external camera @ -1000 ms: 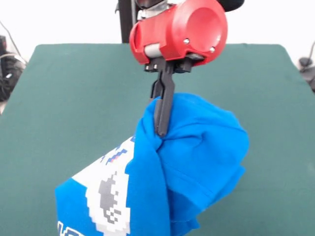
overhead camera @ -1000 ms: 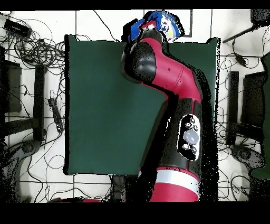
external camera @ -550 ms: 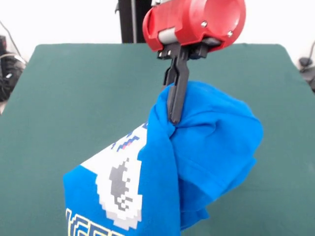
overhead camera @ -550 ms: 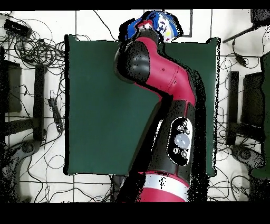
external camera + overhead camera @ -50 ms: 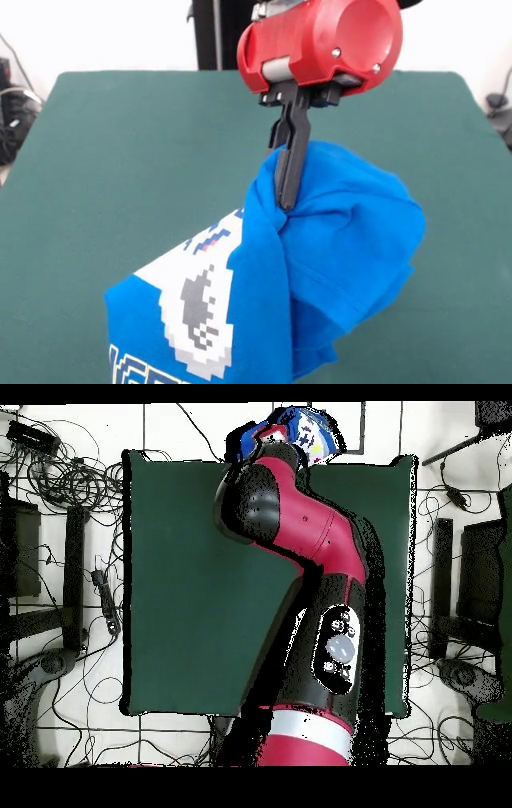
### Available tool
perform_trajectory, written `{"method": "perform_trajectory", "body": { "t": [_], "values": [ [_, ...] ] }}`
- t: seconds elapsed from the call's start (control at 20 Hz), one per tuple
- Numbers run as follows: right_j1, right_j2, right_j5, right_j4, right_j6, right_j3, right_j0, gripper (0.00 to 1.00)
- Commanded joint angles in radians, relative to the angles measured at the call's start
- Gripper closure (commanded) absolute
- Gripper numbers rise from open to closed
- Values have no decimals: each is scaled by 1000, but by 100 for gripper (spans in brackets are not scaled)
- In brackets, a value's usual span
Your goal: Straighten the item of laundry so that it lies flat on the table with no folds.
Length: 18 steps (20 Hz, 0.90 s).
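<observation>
The jaws are pinched together on a bunched fold of the shirt, the gripper hanging down at a slant from the red wrist with its thin black fingers closed into the cloth. From that pinch the blue fabric falls away in two directions: a rounded, puffed lobe toward 4 o'clock and a longer drape toward 7 o'clock, where the white-grey pixel graphic and a bit of lettering show near the picture's lower edge. The shirt is lifted at the grip point and hangs crumpled and doubled over itself, so it is far from flat; whether its lowest part touches the table cannot be told, as it runs out of the front view. In the overhead view the arm covers most of the garment, and only a blue scrap with the graphic shows at the table's 12 o'clock edge, beside the wrist. The step in hand looks like a lift-and-carry, holding the shirt up to shake folds loose or reposition it. The next move likely calls for bringing the cloth over open green surface toward the table's middle, lowering while dragging so the hanging part lays out behind the grip, then releasing.
</observation>
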Motion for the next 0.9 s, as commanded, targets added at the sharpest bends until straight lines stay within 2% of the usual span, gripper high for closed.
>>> {"method": "perform_trajectory", "body": {
  "t": [0.05, 0.5, 0.9],
  "values": [
    [91, 75, -76, 2, 176, 161, 7, 100],
    [62, 101, -97, -50, 148, 266, -24, 100],
    [4, 131, -109, -86, 132, 412, -65, 100]
  ]
}}
